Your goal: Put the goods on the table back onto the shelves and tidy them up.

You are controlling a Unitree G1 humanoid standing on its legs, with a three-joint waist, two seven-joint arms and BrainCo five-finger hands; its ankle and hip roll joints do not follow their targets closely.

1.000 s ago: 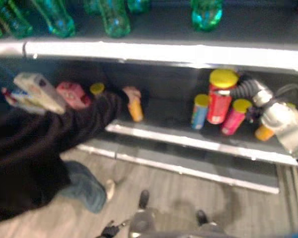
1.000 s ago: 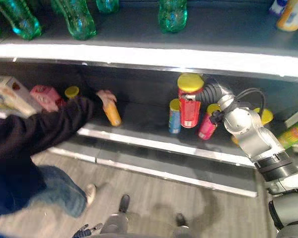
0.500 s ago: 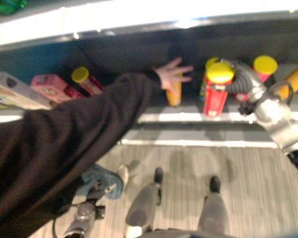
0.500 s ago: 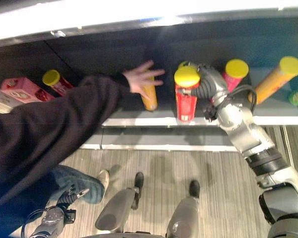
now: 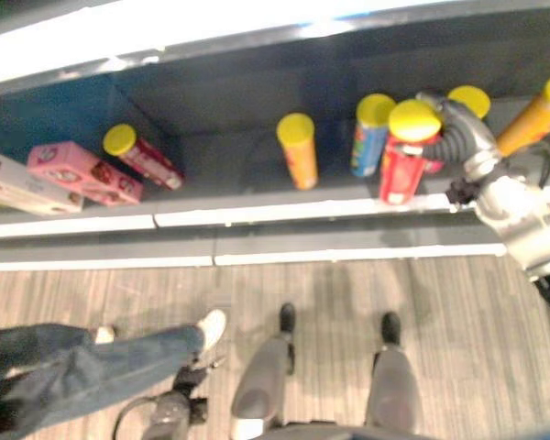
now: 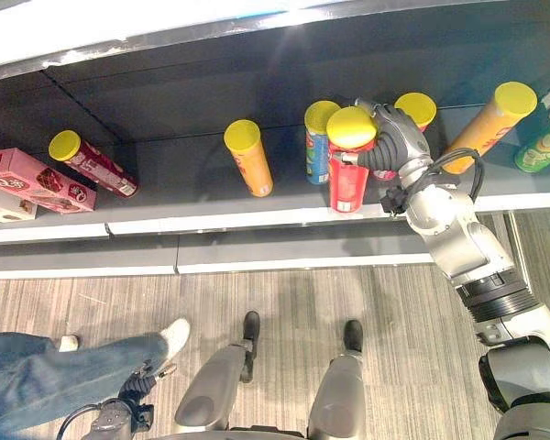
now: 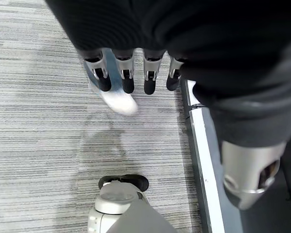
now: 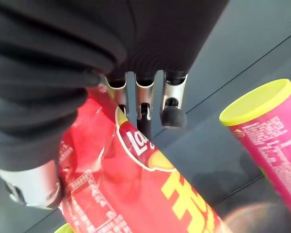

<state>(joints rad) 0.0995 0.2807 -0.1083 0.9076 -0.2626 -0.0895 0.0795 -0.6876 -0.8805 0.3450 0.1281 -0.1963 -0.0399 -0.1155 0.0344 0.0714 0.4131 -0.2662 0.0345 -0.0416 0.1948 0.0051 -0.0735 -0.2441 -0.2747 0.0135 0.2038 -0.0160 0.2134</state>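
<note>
Red crisp can (image 6: 348,174) held upright above shelf (image 6: 257,218), right hand (image 6: 396,137) wrapped round it at 3 o'clock, carrying it; left hand (image 7: 131,73) relaxed, empty.

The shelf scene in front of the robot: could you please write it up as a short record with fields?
right hand: curled round the red can, which it holds upright above the shelf
left hand: fingers relaxed over the floor, holding nothing
other cans: orange can, blue can, pink can, tall orange can, dark red can
boxes: pink box at the shelf's left
person: leg on the floor
</note>
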